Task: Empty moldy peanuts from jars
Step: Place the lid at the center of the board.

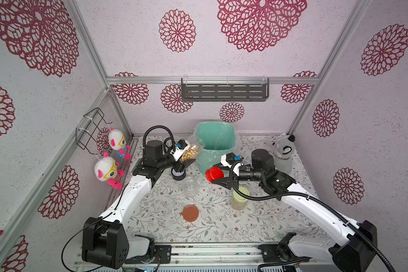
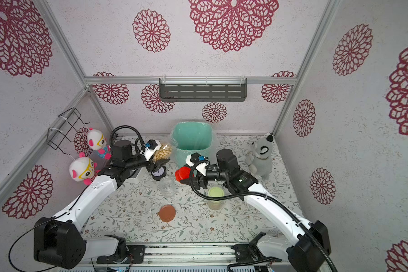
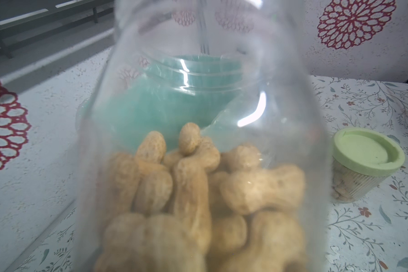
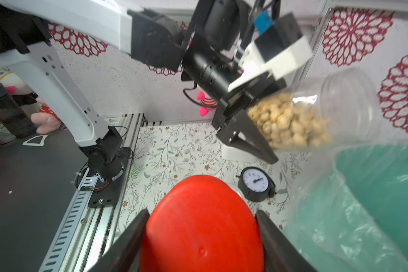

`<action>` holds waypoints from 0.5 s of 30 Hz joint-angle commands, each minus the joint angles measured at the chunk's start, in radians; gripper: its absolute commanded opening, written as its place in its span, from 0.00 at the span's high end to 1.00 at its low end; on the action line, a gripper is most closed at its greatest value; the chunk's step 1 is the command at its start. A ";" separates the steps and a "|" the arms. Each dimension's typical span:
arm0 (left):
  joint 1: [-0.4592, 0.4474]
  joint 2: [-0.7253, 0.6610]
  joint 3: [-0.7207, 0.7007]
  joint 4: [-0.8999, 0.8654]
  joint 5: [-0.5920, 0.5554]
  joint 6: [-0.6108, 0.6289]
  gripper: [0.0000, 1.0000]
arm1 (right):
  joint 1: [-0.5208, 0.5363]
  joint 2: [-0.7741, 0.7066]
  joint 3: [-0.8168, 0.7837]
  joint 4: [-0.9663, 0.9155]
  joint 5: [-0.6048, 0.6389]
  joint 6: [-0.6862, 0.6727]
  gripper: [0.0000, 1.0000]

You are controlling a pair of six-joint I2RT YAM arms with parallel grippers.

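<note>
Now your left gripper (image 1: 187, 157) is clamped on an open jar (image 1: 195, 146) of peanuts (image 1: 189, 153), mouth tilted toward 2 o'clock at the teal bin (image 1: 216, 137); your right gripper (image 1: 215, 174), at the bin's 6 o'clock, pinches the red lid (image 4: 201, 223) over the desk (image 1: 222, 223).

The clear cylindrical plastic jar (image 4: 349, 106) is glossy; its tan peanuts (image 3: 193, 193) look rough, matt. The round red plastic lid (image 4: 200, 223) is smooth.
</note>
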 commanded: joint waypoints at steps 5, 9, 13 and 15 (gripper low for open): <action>0.008 -0.018 -0.009 0.075 -0.050 -0.031 1.00 | 0.061 -0.049 -0.094 -0.053 0.083 -0.034 1.00; 0.010 -0.019 -0.012 0.086 -0.078 -0.039 1.00 | 0.100 -0.046 -0.129 -0.087 0.129 -0.055 1.00; 0.010 -0.018 -0.011 0.085 -0.084 -0.042 1.00 | 0.139 -0.028 -0.147 -0.131 0.180 -0.074 1.00; 0.010 -0.019 -0.009 0.084 -0.083 -0.042 1.00 | 0.160 -0.014 -0.156 -0.150 0.211 -0.074 1.00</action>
